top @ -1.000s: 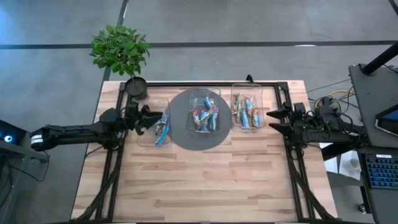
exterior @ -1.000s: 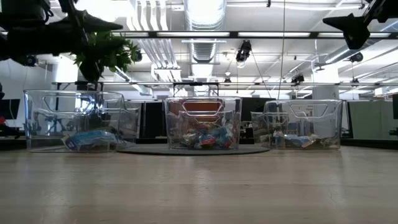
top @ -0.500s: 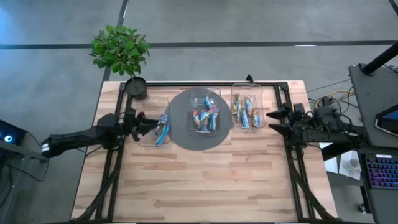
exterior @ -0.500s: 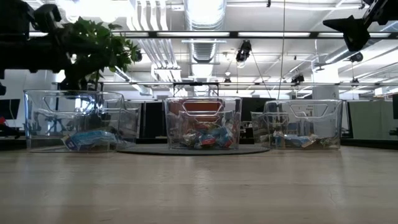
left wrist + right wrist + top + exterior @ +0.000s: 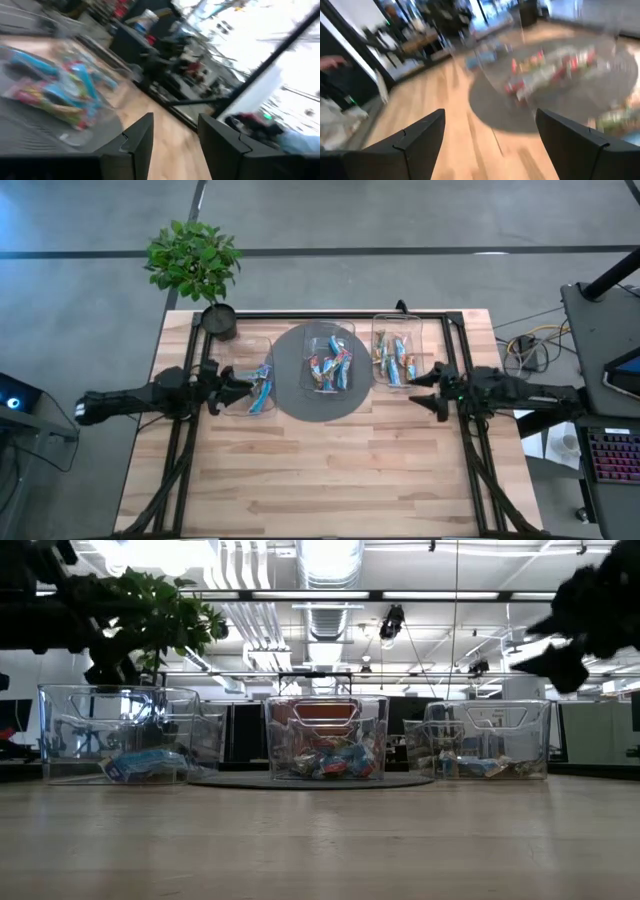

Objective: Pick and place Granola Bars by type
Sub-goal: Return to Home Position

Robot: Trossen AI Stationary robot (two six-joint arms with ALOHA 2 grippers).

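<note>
The Granola Bars lie in three clear containers along the table's far half. Some are in the left container (image 5: 262, 385), a heap is in the middle container (image 5: 330, 368), and several are in the right container (image 5: 396, 362). My left gripper (image 5: 238, 385) hovers open at the left container's left side, above its rim. The left wrist view shows its fingers (image 5: 175, 137) apart with nothing between them. My right gripper (image 5: 423, 386) stands open in the air just right of the right container, and is also empty in its own view (image 5: 490, 135).
The middle container sits on a round grey mat (image 5: 290, 405). A potted plant (image 5: 195, 265) stands at the far left corner. A black frame (image 5: 330, 315) runs along the table's far and side edges. Bare wood (image 5: 320, 470) fills the near half.
My left gripper has moved slightly toward the table's near side and sunk lower. My right gripper has dropped and moved slightly toward the right container. Both stay open. The bars and containers have not moved.
</note>
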